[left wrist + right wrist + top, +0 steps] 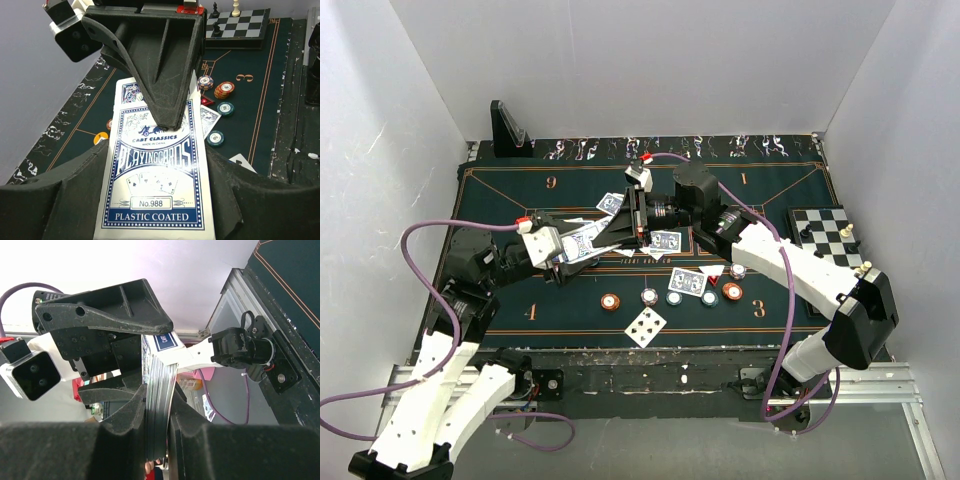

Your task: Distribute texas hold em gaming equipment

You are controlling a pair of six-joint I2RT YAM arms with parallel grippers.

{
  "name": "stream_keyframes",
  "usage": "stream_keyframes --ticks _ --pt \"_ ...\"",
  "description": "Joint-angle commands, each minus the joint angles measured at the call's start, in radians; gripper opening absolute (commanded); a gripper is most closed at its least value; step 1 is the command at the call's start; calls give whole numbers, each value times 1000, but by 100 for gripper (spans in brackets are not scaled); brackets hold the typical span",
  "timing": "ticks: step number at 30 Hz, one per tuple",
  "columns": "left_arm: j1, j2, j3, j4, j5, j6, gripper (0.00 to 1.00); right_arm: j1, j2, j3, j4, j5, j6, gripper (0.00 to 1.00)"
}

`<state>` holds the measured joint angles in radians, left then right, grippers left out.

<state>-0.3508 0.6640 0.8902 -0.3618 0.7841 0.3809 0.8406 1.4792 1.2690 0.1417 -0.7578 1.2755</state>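
**Left hand lets go of the pack, right hand pinches its far end: regrip step**

Left hand (570,245) is opening around a pack of cards (157,185), held above the middle of the bench (500,200), well clear of the felt. Right hand (159,410) meets it head-on. In the right wrist view its two fingers flank the stack edge-on and look to touch both faces, so I read it as gripping the pack's free end.

Layout, big to small:
- Bench felt carries seat numbers 9, 1, 4 and 3.
- Chessboard (825,232) sits at the right edge; not part of this job.
- Loose cards lie below the hands: one face-up (646,326) at the near edge, one face-down (683,283) in the chip row.
- Chips run in a near row from an orange chip (610,301) to a reddish stack (732,291).

Judgement: the step in hand is holding the boxed pack in the right hand while the left lets go to regrip it; most of the dealing looks undone.

How to do it well:
- Keep the right grip firm and motionless.
- Ease the left hand off straight along the pack's long axis; any twist could turn the pack.
- The right fingers span the whole thickness, so the entire pack may stay in the right hand; I cannot tell how many cards are truly pinched.
- Stay high enough that a dropped card misses the chips.
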Motion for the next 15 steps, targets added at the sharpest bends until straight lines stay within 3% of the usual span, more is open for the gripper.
stream_keyframes --ticks 1,3,11,15 --pt "-2 17 30 -65 23 -72 68 9 -22 26 41 -2 -88 13" --pt "-2 22 38 -71 23 -73 96 12 -20 29 13 5 -114 12" --pt "-2 59 88 -132 52 -93 98 12 7 53 -62 17 -171 10" --pt "-2 55 90 -161 30 -16 98 14 32 59 -56 0 -163 9"
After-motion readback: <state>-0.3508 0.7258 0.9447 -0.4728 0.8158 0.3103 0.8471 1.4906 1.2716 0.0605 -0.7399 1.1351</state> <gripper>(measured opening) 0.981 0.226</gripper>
